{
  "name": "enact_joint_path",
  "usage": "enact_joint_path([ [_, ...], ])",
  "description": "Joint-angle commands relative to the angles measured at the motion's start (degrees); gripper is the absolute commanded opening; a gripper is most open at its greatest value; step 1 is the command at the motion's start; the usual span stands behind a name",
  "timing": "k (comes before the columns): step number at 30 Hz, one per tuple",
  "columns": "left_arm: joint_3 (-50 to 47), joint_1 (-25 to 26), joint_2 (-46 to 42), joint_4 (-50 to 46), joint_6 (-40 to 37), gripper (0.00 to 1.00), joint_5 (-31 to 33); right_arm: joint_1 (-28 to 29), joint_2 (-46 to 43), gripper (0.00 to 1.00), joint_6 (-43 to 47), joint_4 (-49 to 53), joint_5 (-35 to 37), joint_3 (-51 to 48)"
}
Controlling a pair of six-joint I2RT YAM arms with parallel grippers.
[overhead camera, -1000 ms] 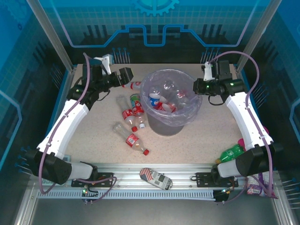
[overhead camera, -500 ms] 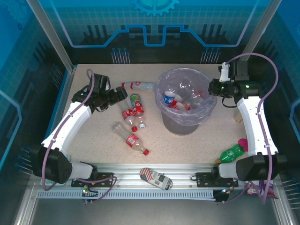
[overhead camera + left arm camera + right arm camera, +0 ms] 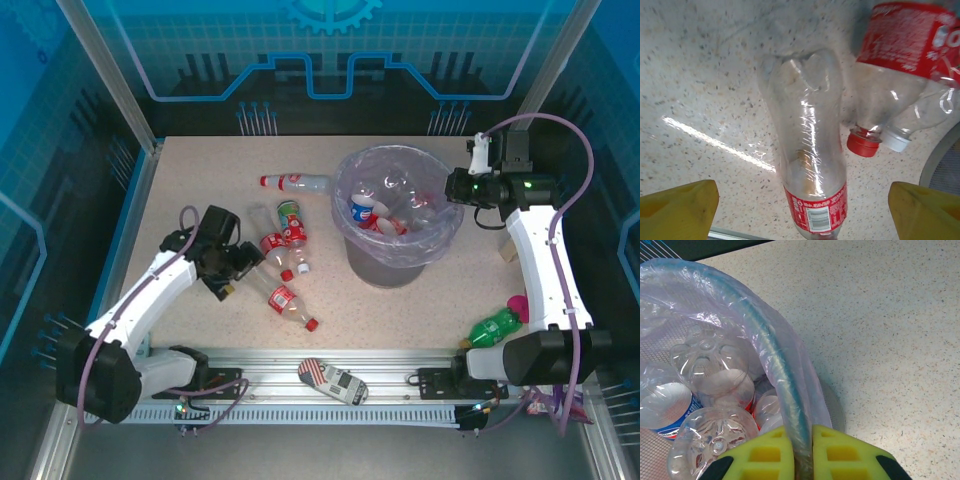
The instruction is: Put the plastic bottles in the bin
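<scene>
My left gripper (image 3: 234, 278) hangs open over the table's near left. In the left wrist view its yellow fingers (image 3: 677, 210) stand wide on either side of a clear crushed bottle with a red label (image 3: 812, 165), touching neither side. That bottle (image 3: 278, 293) lies flat, red cap toward the front. More plastic bottles lie in a cluster (image 3: 282, 238), and one lies farther back (image 3: 296, 183). The bin (image 3: 385, 262), lined with a lavender bag, holds several bottles (image 3: 710, 370). My right gripper (image 3: 799, 450) is shut on the bin's rim (image 3: 775, 365) at its right side.
A solid green bottle (image 3: 495, 325) and a pink object (image 3: 518, 303) lie by the right arm's base. A small striped toy car (image 3: 333, 381) rests on the metal rail along the near edge. Blue walls close in the table on three sides.
The left arm swung from the far left, near the bin, down to the near-left bottle. The right gripper first dragged the bin to the right, then held still.
</scene>
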State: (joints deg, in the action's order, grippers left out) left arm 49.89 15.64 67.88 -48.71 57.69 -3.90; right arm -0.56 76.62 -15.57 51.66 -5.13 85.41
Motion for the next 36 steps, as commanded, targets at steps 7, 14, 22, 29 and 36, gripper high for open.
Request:
enact_joint_path([
  [7, -10.5, 1.5, 0.9, 14.3, 16.0, 0.87, 3.3, -0.5, 0.0, 0.01, -0.3, -3.8, -2.4, -0.8],
  [14, -12.0, 2.6, 4.6, 20.3, 17.7, 0.88, 3.6, -0.5, 0.4, 0.02, -0.3, -3.9, -2.6, -1.1],
  [22, -11.7, 4.8, 11.2, 26.0, 17.7, 0.86, 3.1, -0.3, 0.6, 0.02, -0.4, -3.9, -2.8, -1.2],
  [29, -11.9, 5.0, 10.0, 24.4, 17.6, 0.72, 4.8, -0.3, 0.5, 0.02, -0.5, -4.0, -2.9, -1.5],
  [36, -10.1, 4.8, 6.7, 20.0, 15.9, 0.62, 7.8, 0.2, 0.5, 0.02, -0.9, -4.4, -3.6, -1.7],
])
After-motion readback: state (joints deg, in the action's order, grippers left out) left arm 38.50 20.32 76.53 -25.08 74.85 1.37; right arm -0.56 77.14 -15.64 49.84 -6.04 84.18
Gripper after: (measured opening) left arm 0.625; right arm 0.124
